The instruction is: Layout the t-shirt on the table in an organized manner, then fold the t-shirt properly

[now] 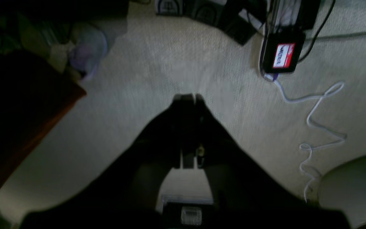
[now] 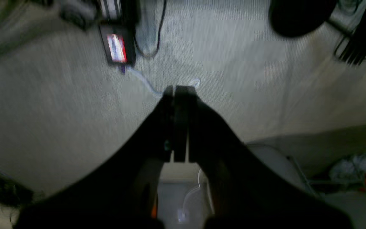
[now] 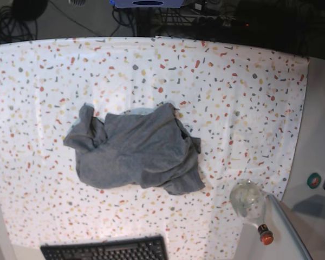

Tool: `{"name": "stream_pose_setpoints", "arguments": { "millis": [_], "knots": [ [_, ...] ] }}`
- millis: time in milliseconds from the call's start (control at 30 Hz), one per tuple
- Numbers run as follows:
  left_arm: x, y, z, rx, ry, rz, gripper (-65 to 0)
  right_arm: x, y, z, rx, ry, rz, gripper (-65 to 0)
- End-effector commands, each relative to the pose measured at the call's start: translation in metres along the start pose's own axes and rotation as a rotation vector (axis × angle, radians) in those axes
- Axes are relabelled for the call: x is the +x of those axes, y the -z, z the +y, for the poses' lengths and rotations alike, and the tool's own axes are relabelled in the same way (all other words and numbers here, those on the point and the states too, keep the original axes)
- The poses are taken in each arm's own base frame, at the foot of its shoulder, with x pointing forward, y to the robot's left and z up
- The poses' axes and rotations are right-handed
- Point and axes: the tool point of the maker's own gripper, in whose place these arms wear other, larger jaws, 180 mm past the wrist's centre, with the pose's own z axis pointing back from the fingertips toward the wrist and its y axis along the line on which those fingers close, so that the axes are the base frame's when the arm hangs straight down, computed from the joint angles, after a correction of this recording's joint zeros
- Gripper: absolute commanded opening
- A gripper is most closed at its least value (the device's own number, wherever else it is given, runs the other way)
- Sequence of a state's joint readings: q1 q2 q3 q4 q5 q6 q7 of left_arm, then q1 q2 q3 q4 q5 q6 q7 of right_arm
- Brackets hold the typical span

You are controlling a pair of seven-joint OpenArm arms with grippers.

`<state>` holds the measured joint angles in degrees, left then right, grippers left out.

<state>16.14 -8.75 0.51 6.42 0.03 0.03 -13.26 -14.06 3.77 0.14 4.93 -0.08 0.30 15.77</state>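
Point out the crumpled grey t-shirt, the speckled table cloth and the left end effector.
Crumpled heather-grey cotton t-shirt (image 3: 135,151), base view, middle of the bunched body.
Table with white flecked cloth (image 3: 249,97), base view, bare patch right of the shirt.
Left end effector (image 1: 189,98), left wrist view, between the closed fingertips.

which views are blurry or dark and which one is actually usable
Both wrist views are dim and smeared; the shut left gripper and right gripper show as dark silhouettes. The base view is bright and sharp: crumpled t-shirt on the table.

I'm seeing the t-shirt (image 3: 136,151) lying as soft, matt grey cloth, rumpled, on the counter (image 3: 249,97), whose speckled white cloth covering is looking smooth and matt.
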Motion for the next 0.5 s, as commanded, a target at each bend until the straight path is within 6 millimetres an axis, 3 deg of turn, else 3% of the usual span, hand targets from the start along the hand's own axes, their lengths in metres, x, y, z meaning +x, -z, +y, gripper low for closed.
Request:
{"name": "stream_pose_setpoints", "arguments": {
  "millis": [0,333,400,467],
  "knots": [
    [-0.009,-0.002,0.004,0.009,0.006,0.013,-65.0,-0.022,-0.003,-0.004,-0.004,-0.006,0.049,-65.0],
    [0.000,-0.001,0.000,0.001,0.009,-0.016,-65.0,-0.009,-0.002,-0.002,-0.002,0.001,0.014,-65.0],
    [0.002,-0.004,-0.002,-0.003,0.018,-0.044,-65.0,-0.012,-0.002,-0.001,0.000,0.001,0.018,-65.0],
    [0.002,-0.008,-0.003,-0.007,0.027,-0.075,-65.0,-0.028,-0.005,-0.001,-0.004,0.003,0.041,-65.0]
  ]
}}
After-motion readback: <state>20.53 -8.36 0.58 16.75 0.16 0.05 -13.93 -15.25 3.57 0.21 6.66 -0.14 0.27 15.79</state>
